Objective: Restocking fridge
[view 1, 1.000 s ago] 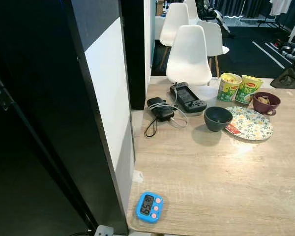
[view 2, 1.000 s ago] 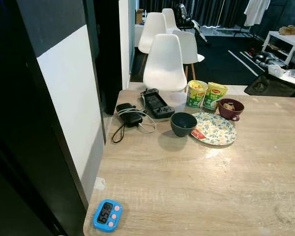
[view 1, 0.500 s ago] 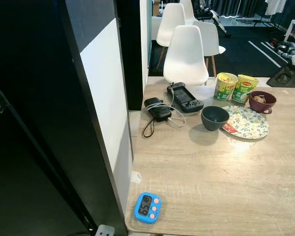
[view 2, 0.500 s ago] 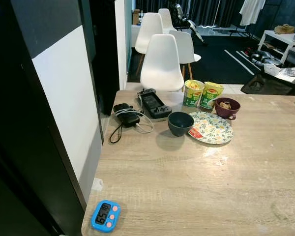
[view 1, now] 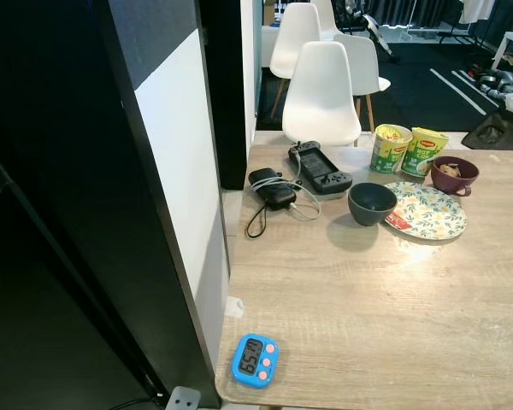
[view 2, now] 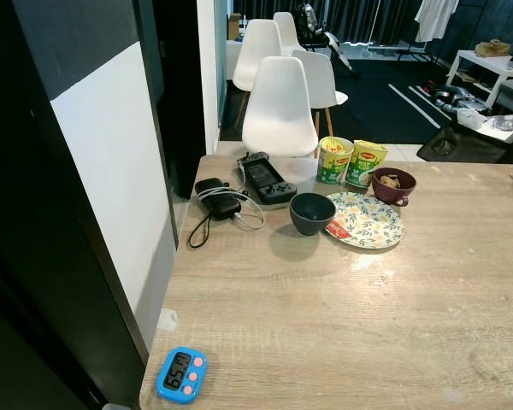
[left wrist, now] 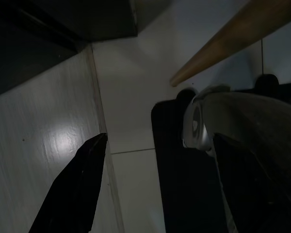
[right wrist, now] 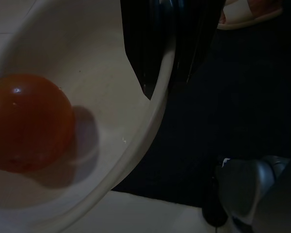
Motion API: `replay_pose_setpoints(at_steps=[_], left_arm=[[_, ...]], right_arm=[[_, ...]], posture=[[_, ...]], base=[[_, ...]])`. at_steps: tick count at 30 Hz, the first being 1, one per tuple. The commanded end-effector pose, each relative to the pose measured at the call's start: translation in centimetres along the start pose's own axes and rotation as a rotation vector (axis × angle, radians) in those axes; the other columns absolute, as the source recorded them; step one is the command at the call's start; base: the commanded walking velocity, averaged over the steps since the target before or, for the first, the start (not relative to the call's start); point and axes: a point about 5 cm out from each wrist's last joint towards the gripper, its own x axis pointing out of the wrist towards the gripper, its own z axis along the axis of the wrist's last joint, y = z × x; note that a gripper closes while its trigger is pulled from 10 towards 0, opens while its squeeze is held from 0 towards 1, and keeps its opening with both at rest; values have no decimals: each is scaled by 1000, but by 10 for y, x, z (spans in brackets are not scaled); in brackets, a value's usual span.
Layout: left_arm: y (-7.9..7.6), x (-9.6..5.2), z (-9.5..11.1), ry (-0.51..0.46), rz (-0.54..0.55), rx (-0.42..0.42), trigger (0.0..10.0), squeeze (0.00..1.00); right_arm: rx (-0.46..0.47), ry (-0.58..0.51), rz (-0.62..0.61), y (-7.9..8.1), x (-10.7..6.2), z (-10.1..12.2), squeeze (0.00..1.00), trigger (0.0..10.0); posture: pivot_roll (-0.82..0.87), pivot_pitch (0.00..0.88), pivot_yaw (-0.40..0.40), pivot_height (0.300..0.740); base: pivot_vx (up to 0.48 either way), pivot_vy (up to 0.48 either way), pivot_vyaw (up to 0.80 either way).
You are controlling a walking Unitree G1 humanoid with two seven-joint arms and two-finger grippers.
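In the right wrist view my right gripper (right wrist: 167,63) is shut on the rim of a cream bowl (right wrist: 87,53); one black finger sits inside the rim and one outside. A red tomato (right wrist: 26,121) lies in the bowl. In the left wrist view my left gripper (left wrist: 155,194) hangs open over a pale floor, nothing between its fingers (left wrist: 72,189). A tall black unit with a white side panel (view 1: 175,162) stands on the left, right against the table's left edge.
On the wooden table (view 1: 385,290) are a blue timer (view 1: 255,360) at the near left corner, a power bank with cable (view 1: 272,188), a handheld game console (view 1: 321,168), a dark bowl (view 1: 372,203), a floral plate (view 1: 427,210), two noodle cups (view 1: 409,150) and a maroon mug (view 1: 454,174). White chairs (view 1: 323,94) stand behind.
The head camera has shifted a little, so the whole scene sits slightly differently in the picture. Nothing on the table has moved.
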Motion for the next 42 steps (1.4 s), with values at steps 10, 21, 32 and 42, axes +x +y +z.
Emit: replay_pose_setpoints(at_steps=[10,21,32,42], left_arm=[[-6,1,-2,17,-16,-10,10000,0],[-8,1,-6,40,-13,-8,10000,0],[-10,0,-9,50,-17,-4,10000,0],[-11,0,-11,55,-15,-4,10000,0]], right_arm=[[-48,2,31,8,1,6,0,10000],[-59,-2,33,7,1,9,0,10000],[-66,-1,38,7,0,9,0,10000],[-71,3,43,9,1,8,0,10000]], posture=[[35,0,-35,740],[38,0,-40,740],[38,0,-42,740],[39,0,-45,740]], base=[[0,0,-471],[-46,0,-71],[-91,0,0],[-268,0,0]])
